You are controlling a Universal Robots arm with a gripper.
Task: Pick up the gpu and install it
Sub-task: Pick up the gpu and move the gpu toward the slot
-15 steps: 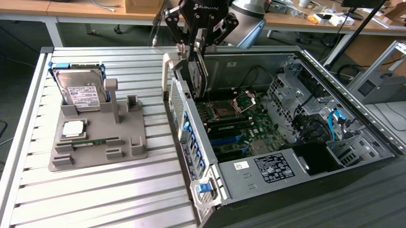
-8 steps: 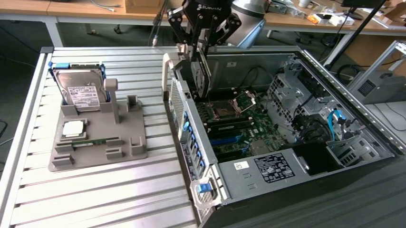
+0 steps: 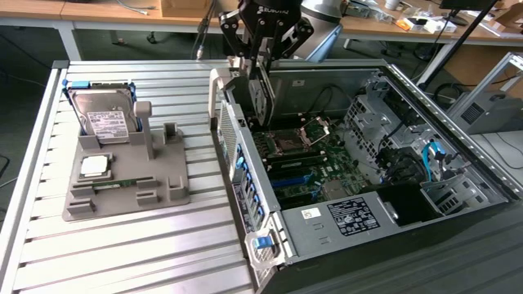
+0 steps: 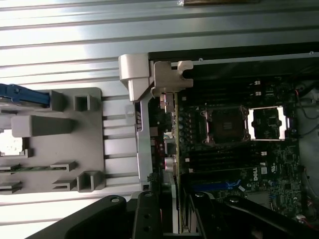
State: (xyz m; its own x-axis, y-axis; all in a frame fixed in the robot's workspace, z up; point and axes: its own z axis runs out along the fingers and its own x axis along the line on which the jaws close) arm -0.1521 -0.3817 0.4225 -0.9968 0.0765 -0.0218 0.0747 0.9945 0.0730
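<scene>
The gpu (image 3: 263, 101) is a thin dark card seen edge-on, hanging upright just inside the rear wall of the open computer case (image 3: 425, 104). My gripper (image 3: 259, 64) is shut on its upper edge. The card's lower edge hovers above the motherboard (image 3: 298, 168), beside the CPU socket (image 3: 290, 142). In the wrist view the gpu (image 4: 175, 149) runs as a narrow strip from my gripper (image 4: 174, 221) out to its silvery end bracket (image 4: 172, 79) at the case's rear wall. My black fingers (image 4: 144, 219) flank the card.
A grey parts holder (image 3: 163, 184) lies on the slatted metal table at the exterior view's left. It carries a silver hard drive (image 3: 102, 116), a processor chip (image 3: 94, 165) and a green memory stick (image 3: 114, 184). Drive cages and cables (image 3: 408, 153) crowd the case's far side.
</scene>
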